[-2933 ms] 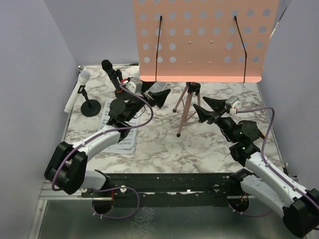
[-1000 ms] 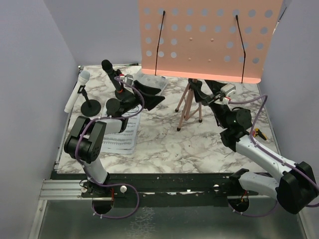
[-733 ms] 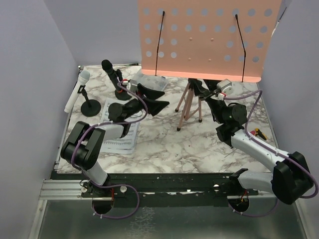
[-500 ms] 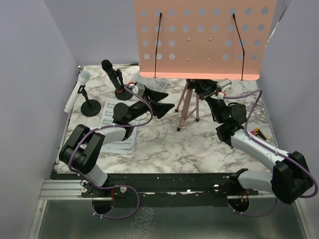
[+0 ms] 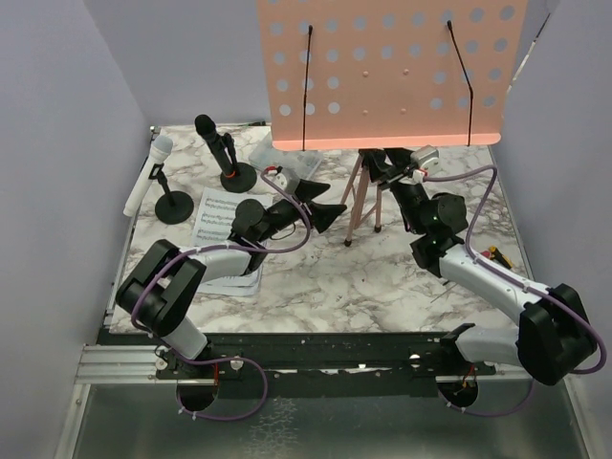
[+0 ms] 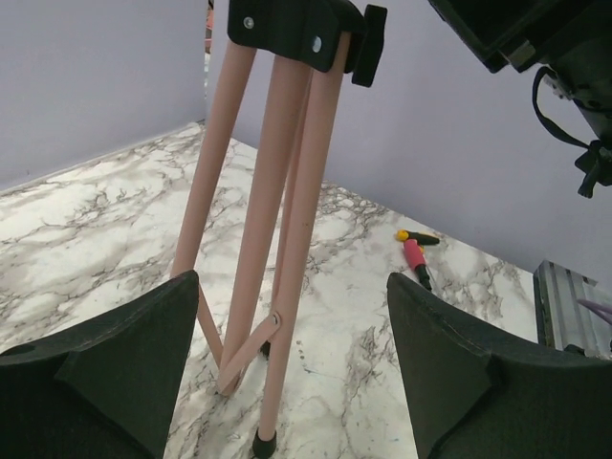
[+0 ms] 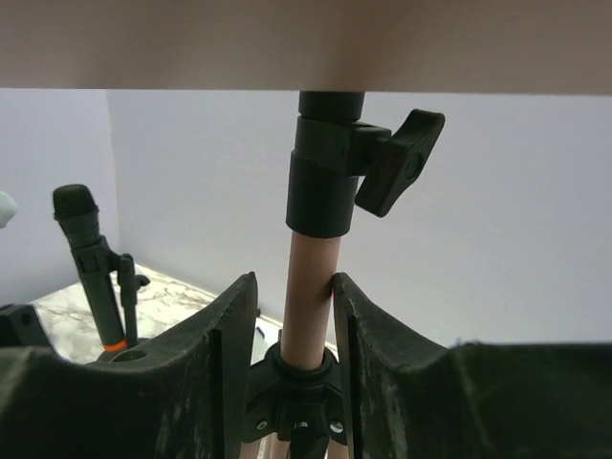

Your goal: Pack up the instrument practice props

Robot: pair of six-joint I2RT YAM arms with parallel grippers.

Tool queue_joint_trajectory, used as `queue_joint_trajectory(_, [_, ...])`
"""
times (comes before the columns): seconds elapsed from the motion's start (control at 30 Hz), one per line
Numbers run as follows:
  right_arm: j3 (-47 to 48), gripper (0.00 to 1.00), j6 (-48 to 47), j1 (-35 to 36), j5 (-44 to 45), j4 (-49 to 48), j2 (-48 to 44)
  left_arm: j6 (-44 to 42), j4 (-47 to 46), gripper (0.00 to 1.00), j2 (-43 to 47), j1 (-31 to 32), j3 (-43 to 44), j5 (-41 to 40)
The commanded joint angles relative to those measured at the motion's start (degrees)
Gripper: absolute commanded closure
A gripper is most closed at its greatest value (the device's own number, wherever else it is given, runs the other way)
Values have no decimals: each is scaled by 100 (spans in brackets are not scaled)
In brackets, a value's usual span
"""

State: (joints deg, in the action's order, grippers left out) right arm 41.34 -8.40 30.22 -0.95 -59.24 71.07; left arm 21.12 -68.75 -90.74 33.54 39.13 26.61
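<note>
The pink perforated board (image 5: 387,72) stands on its thin pink tripod legs (image 5: 363,206) at the back middle. My right gripper (image 5: 390,170) is open around the pink pole (image 7: 311,287) just below the black clamp (image 7: 330,182); its right finger touches the pole and a gap shows on the left. My left gripper (image 5: 325,203) is open and empty, low, just left of the legs (image 6: 287,239). The black microphone (image 5: 215,143) stands in its round-based holder (image 5: 238,178). The white microphone (image 5: 148,177) leans in the other holder (image 5: 173,207). Sheet-music pages (image 5: 212,225) lie under my left arm.
A small red and yellow tool (image 5: 494,254) lies at the right edge of the marble table (image 5: 316,277); it also shows in the left wrist view (image 6: 413,253). Purple walls close in the left, back and right. Another flat pale item (image 5: 287,158) lies under the board.
My left gripper has moved right toward the tripod legs. My right gripper has risen and closed in round the pole. The board has shifted a little.
</note>
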Motion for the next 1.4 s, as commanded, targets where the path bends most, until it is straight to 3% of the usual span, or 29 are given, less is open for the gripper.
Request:
queue_joint_trajectory(0.0, [351, 59, 158, 20, 134, 15, 277, -319, 111, 19, -163, 162, 135, -271])
queue_joint_trajectory(0.17, [486, 68, 159, 20, 131, 59, 406, -466, 151, 19, -377, 318, 199, -465])
queue_joint_trajectory(0.43, [330, 99, 164, 19, 130, 65, 259, -725, 151, 19, -584, 425, 417, -822])
queue_joint_trajectory(0.57, [309, 99, 236, 21, -72, 272, 75, -683, 153, 19, -464, 252, 579, -670])
queue_joint_trajectory(0.93, [439, 99, 770, -112, -898, 848, -172, -314, 153, 19, -78, -1049, 552, 112])
queue_joint_trajectory(1.37, [552, 99, 1390, -305, -1800, 1101, -215, 680, 129, 18, -813, -1297, 2593, 1983])
